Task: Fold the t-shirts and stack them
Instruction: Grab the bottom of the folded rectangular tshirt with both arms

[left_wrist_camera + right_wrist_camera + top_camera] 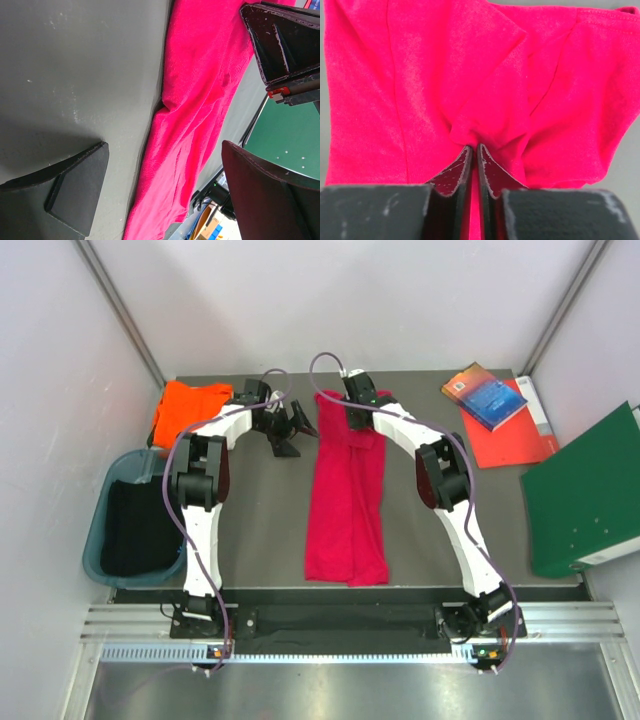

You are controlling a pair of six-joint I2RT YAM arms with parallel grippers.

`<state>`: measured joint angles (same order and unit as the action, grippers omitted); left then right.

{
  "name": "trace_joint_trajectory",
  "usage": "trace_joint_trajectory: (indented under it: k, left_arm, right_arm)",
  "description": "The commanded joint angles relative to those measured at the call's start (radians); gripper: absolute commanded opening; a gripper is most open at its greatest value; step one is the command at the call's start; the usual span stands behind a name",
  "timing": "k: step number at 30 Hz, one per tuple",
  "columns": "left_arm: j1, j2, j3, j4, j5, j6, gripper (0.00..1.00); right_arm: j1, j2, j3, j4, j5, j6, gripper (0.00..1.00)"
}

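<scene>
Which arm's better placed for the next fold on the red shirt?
Right. The right gripper is shut on the red t-shirt at its far end; the left gripper is open, holding nothing.

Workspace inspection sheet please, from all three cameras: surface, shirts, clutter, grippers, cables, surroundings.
Surface: dark grey table, no spills seen.
Job's things: red t-shirt lies mid-table as a long strip. The orange t-shirt lies at the far left corner. They are not stacked.
Clutter: books at the far right, green binder at the right edge, bin with dark cloth on the left.
Grippers: left gripper open, holding nothing, beside the red t-shirt. Right gripper shut on the red t-shirt's far end.
Cables: cables loop along both arms, no snag seen.
Surroundings: white walls, metal rail at the near edge.
</scene>
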<state>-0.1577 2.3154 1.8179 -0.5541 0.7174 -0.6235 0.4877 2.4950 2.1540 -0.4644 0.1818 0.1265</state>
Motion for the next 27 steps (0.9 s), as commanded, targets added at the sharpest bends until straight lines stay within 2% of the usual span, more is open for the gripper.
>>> trace_joint_trajectory:
  k: [1,9,11,12,13,15,27]
  left_arm:
    - [0.004,0.003,0.023,-0.030,-0.016,0.031,0.99]
    - [0.004,0.002,0.018,-0.030,-0.016,0.033,0.99]
    - [0.004,0.004,0.018,-0.032,-0.018,0.034,0.99]
    - [0.004,0.006,0.018,-0.033,-0.018,0.036,0.99]
    - [0.004,0.006,0.018,-0.035,-0.019,0.038,0.99]
    - [0.004,0.007,0.018,-0.038,-0.016,0.039,0.99]
    - [0.003,0.013,0.017,-0.047,-0.012,0.044,0.99]
  right_arm:
    - [-0.012,-0.010,0.017,0.009,0.002,0.024,0.04]
    - [-0.017,-0.038,0.015,0.012,0.005,0.030,0.06]
    - [-0.018,-0.038,0.021,0.012,-0.001,0.030,0.13]
    - [-0.018,-0.038,0.024,0.012,-0.005,0.028,0.25]
    - [-0.020,-0.033,0.029,0.012,-0.004,0.028,0.30]
    - [-0.018,-0.024,0.041,0.009,-0.004,0.036,0.35]
    - [-0.024,0.005,0.086,0.017,-0.002,0.058,0.35]
